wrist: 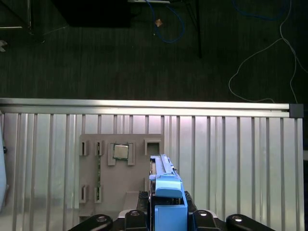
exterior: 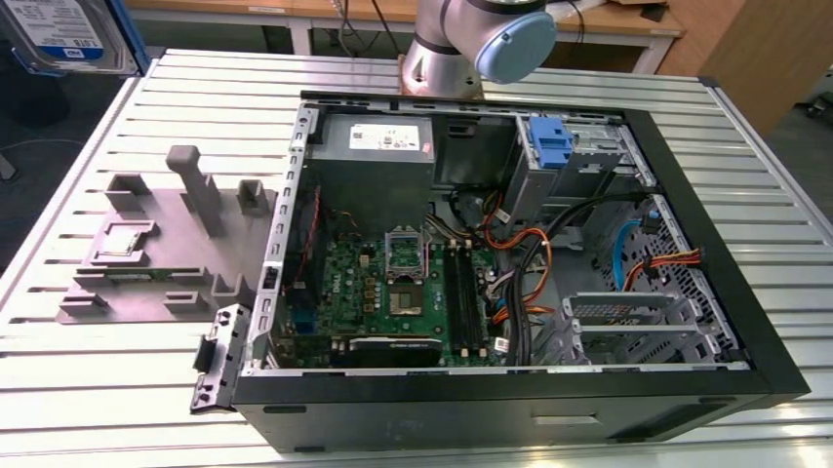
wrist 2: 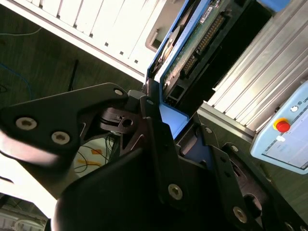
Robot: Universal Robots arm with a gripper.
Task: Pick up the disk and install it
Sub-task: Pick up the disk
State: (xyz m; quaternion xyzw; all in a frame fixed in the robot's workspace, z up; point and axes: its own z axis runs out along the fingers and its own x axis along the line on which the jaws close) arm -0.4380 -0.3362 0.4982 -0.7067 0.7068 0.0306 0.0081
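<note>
My gripper (wrist: pixel 166 214) is clamped on the disk (wrist: pixel 162 168), gripping its bright blue carrier so that the drive stands edge-on between the black fingers (wrist 2: pixel 161 149). In the first wrist view the disk hangs above the slatted metal surface (wrist: pixel 231 159), over a grey fixture tray (wrist: pixel 120 187) bearing a chip (wrist: pixel 121 151). In the exterior view the disk occupies the upper left corner, well apart from the open computer case (exterior: pixel 729 322), whose upper right bay holds a bare blue bracket (exterior: pixel 553 146).

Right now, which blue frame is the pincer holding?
The one carrying the disk, clamped in the pincer; the other blue frame sits bare inside the computer case.
</note>
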